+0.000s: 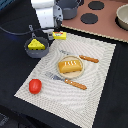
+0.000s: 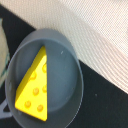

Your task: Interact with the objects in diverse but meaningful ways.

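Striped placemat [image 1: 95, 75] shows bread loaf [image 1: 70, 66] exterior-only; jaws' state I cannot tell.

White arm [image 1: 46, 14] at exterior view's upper left, wrist pointing down, gripper fingers not visible, state unclear.

**Crowded centre, open mat edges**

Your arm [image 1: 46, 15] looms over the saucepan [image 1: 37, 49], whose bowl the cheese wedge [image 1: 36, 44] partly fills. Bread loaf [image 1: 70, 65], fork [image 1: 66, 80] and knife [image 1: 82, 57] crowd the placemat's [image 1: 97, 100] middle; its stretch beyond the tomato [image 1: 34, 85] lies open.
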